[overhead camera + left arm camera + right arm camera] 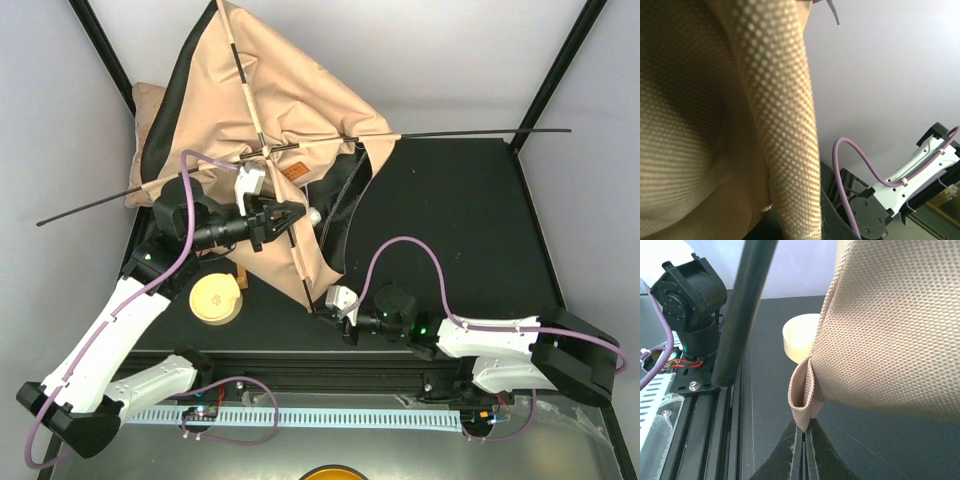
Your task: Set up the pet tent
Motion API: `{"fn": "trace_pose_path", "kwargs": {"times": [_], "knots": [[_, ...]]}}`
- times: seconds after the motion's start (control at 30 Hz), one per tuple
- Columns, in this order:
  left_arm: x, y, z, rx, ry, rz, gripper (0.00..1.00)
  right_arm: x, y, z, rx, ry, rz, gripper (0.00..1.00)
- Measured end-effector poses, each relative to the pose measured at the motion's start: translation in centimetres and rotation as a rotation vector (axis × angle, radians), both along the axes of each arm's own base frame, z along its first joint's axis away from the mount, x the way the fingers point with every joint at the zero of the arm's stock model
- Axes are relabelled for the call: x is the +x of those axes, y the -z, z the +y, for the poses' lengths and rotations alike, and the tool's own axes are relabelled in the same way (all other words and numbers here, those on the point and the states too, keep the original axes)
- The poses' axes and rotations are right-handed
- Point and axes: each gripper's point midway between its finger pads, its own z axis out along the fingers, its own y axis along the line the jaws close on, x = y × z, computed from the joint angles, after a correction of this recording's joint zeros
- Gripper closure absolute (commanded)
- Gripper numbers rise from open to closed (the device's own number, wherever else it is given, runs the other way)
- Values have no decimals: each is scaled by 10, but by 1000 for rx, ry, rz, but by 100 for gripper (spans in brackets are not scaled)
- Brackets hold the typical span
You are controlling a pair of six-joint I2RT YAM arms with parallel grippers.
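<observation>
The pet tent (290,110) lies collapsed at the back left, tan canvas with a black lining at its edges and a small brown label (293,172). Thin black poles (470,132) cross at its middle and stick out left and right. My left gripper (296,218) is shut and pressed into the canvas near the tent's middle. Tan fabric (715,125) fills the left half of the left wrist view and hides the fingers. My right gripper (807,429) is shut on a tan webbing loop (802,395) at the tent's near corner (318,300), lifting the fabric (890,330).
A round pale yellow bowl (216,298) sits on the black mat (460,220) by the left arm, also seen as the bowl (797,337) beyond the loop. A beige cushion (146,100) peeks out behind the tent. Black frame posts (555,75) stand at the back corners.
</observation>
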Motion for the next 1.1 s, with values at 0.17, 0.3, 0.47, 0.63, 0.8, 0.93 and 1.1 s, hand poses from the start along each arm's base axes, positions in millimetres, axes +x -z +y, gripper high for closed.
{"fn": "trace_pose_path", "kwargs": {"times": [0.17,0.3,0.47,0.63,0.8,0.93,1.1], "knots": [[0,-4,0,-28,-2,15,99,1,0,2,-5,-2,2,99],[1,-6,0,-48,-10,27,98,0,0,4,-9,-8,4,99],[1,-10,4,-60,-37,21,98,1,0,5,-10,-12,-2,99],[1,-11,5,-56,-43,-1,98,0,-4,6,-3,-17,-4,99],[2,-7,6,-33,-51,-41,99,-3,-5,5,-6,-31,3,99],[2,-6,6,-17,-46,-73,98,-4,-5,5,-14,-33,8,99],[0,-3,5,6,-32,-102,98,-4,-5,5,-19,-35,11,99]]}}
